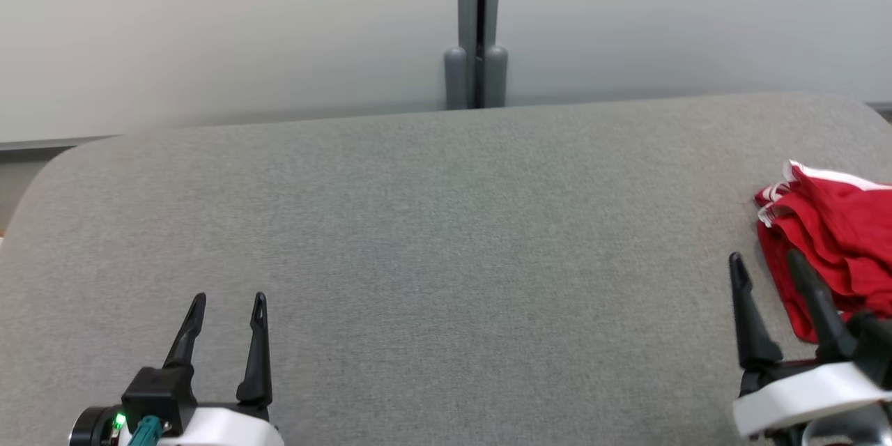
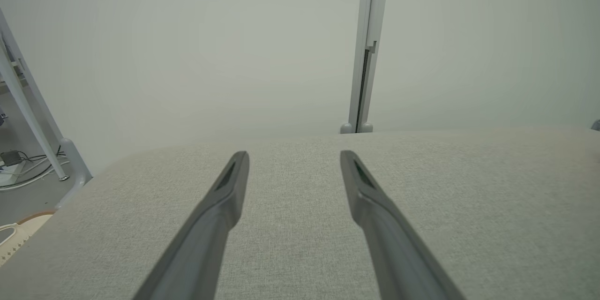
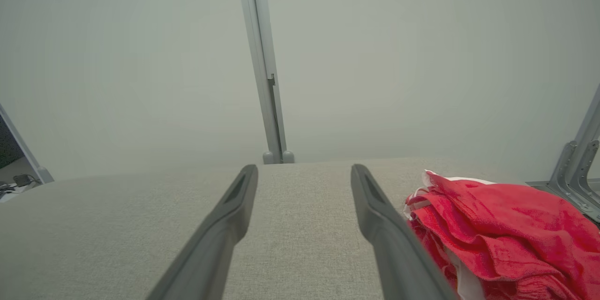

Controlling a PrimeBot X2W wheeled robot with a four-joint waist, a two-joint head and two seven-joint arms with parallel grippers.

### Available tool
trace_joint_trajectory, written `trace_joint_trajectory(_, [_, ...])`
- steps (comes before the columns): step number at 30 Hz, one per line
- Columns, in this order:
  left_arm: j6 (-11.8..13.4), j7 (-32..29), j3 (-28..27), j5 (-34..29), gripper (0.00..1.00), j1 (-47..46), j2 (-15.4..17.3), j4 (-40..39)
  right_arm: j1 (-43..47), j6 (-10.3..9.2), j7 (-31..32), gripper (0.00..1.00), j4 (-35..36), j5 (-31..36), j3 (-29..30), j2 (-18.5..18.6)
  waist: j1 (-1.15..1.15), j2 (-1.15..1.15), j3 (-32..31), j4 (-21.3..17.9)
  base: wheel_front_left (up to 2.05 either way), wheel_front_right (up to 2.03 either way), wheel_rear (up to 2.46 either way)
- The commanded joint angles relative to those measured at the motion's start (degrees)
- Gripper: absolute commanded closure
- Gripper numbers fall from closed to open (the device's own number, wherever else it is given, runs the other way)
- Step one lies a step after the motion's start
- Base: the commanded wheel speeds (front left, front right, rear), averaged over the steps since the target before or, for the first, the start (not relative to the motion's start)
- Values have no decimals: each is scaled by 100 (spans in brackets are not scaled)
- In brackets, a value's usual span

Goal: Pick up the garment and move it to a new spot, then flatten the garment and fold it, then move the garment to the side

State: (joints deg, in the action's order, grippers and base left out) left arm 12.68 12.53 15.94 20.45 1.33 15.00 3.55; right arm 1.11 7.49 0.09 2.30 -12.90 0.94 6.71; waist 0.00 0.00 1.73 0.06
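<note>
Left hand: the left hand (image 1: pixel 230 296) has its two long dark fingers spread wide with nothing between them. It sits at the near left of the surface, fingers pointing away toward the far wall.
Right hand: the right hand (image 1: pixel 764 258) is also spread wide and empty. It sits at the near right, fingers pointing the same way.
Right hand and cloth: its outer finger lies just beside the near left edge of the garment and overlaps it from the head camera. I cannot tell whether they touch.
Garment: the garment (image 1: pixel 836 237) is red cloth with thin white trim, bunched in a loose crumpled heap. It lies at the far right edge of the surface, partly cut off by the head camera's frame and well apart from the left hand.
Surface: the surface (image 1: pixel 446 209) is wide, covered in grey woven fabric, with rounded far corners.
Wall: the pale, plain wall (image 1: pixel 209 28) stands just behind the surface.
Post: a narrow grey post (image 1: pixel 478 28) runs upright at the middle of the wall, where two panels meet.
Left side: cables (image 2: pixel 18 168) lie on the floor past the surface's left corner, beside a slanted pale frame leg (image 2: pixel 23 98).
Right side: a grey metal bracket (image 3: pixel 576 168) stands beyond the garment.
</note>
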Motion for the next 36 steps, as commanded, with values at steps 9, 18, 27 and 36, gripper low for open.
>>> trace_joint_trajectory(9, [3,-111,16,50,0,427,191,-130,677,-1,217,0,274,57,-178,-187,0,0,-431,312,0,0,0])
trace_joint_trajectory(18, [-14,-240,132,81,0,794,305,-168,1236,-1,382,0,393,153,-166,-224,0,0,-787,267,0,0,0])
trace_joint_trajectory(27, [31,-282,177,150,0,994,311,-114,1538,-1,526,0,617,215,-107,-220,0,0,-999,236,0,0,0])
trace_joint_trajectory(36, [32,-273,203,200,0,979,336,-60,1620,-1,585,0,739,241,-67,-248,0,0,-1046,234,0,0,0])
